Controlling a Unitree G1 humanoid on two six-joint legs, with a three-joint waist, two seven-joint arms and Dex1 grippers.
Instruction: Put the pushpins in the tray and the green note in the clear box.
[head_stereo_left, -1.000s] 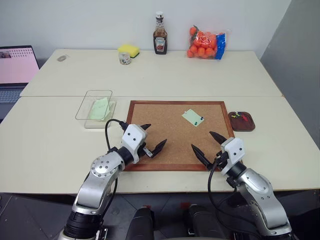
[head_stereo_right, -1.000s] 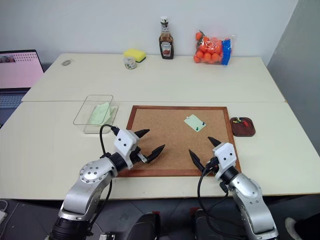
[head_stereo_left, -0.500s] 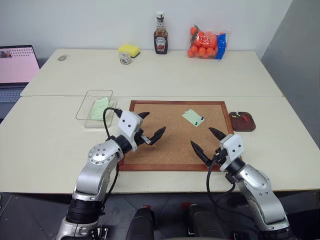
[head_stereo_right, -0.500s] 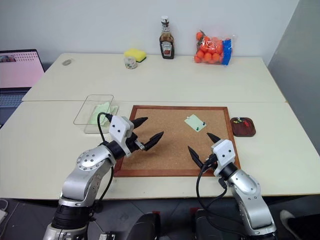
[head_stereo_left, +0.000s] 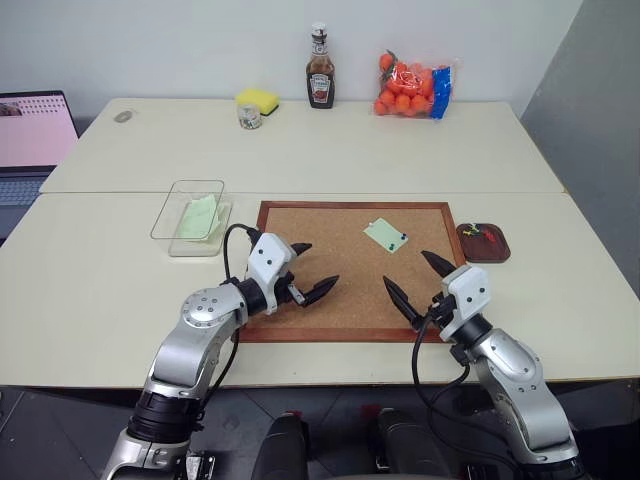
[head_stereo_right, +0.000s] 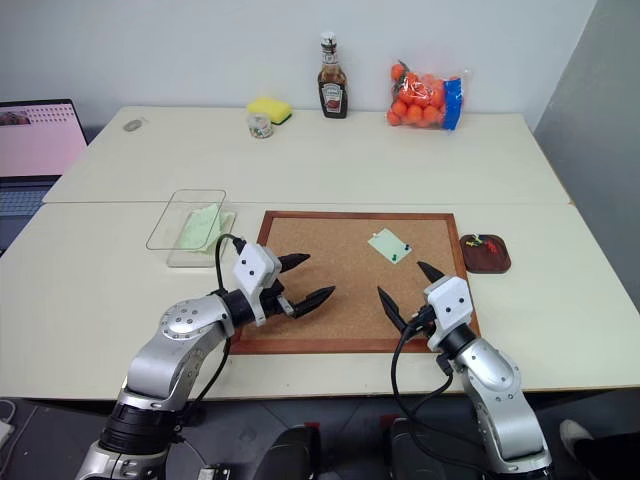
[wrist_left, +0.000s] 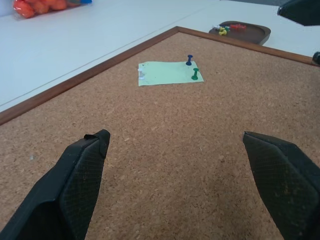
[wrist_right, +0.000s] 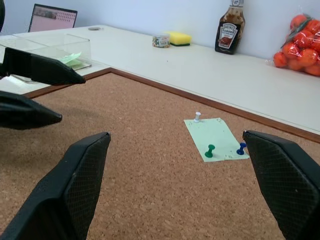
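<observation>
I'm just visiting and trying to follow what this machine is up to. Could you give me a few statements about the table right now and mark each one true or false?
1. The green note on the corkboard is still pinned. True: a white, a green and a blue pushpin stand in it.
2. The left hand grips a pushpin. False: both it and the right hand are open and empty, above the corkboard.
3. The tray already holds some pushpins. True.
4. The clear box is empty. False: a pale green paper lies inside it.
5. The ketchup bottle stands on the corkboard. False: it stands at the table's far edge.
</observation>
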